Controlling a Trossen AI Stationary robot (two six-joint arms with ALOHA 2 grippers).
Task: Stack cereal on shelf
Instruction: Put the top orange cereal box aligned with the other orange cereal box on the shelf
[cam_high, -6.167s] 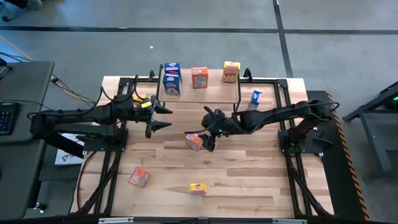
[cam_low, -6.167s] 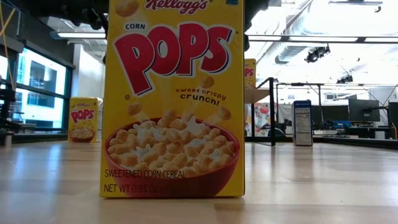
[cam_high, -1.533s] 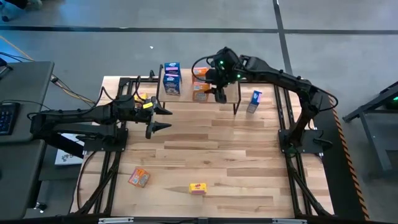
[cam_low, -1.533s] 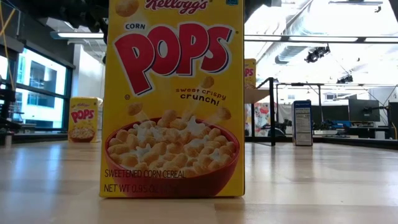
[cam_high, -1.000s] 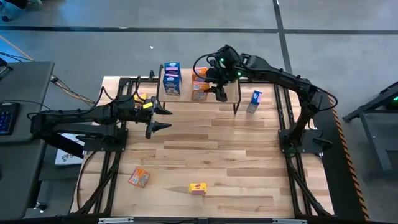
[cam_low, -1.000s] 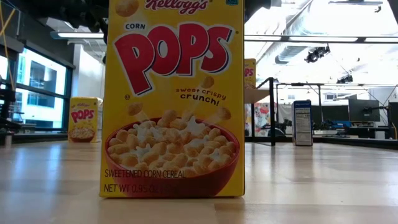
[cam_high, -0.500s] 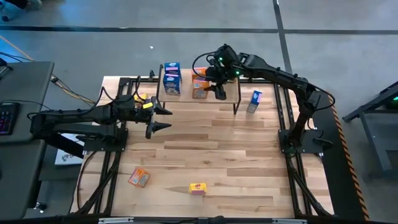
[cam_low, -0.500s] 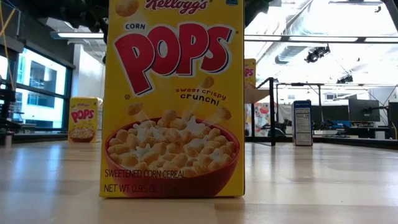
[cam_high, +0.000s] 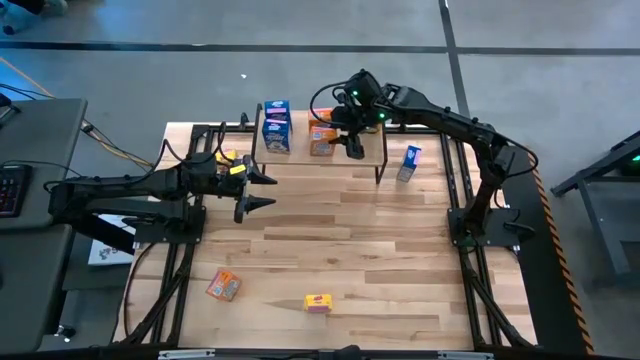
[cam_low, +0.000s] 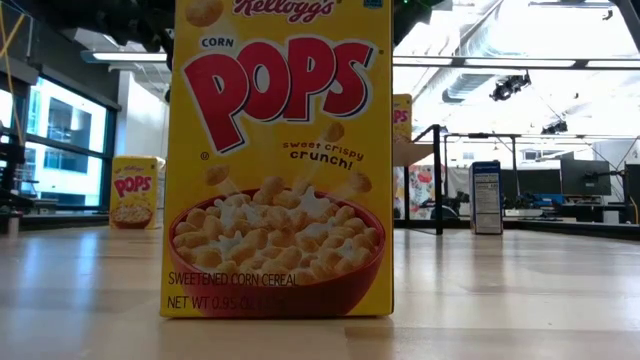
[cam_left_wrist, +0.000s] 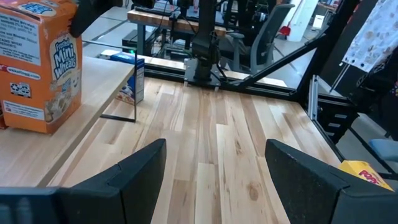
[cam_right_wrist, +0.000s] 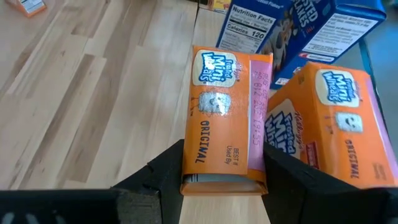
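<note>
Two orange boxes are now at the shelf (cam_high: 300, 152): both stand on the plank, and the second, the held box (cam_right_wrist: 225, 121), is clenched between the fingers of the right gripper (cam_right_wrist: 224, 167), just beside its twin (cam_right_wrist: 326, 127). In the high view the right gripper (cam_high: 350, 135) hangs over the middle of the shelf, next to the orange boxes.

The step in hand seems to be the placing of this orange box. The next move probably calls for letting go and rising straight up.

The near edge of the plank is close under the held box, so a small slip could drop it to the table (cam_high: 400, 260). Room is narrow between the twin and the blue boxes.

The left gripper (cam_high: 262, 190) waits with its fingers spread, over the table left of the shelf. A blue box (cam_high: 409, 162) stands right of the shelf; an orange one (cam_high: 223, 286) and a yellow one (cam_high: 318, 303) lie well apart near the front.
</note>
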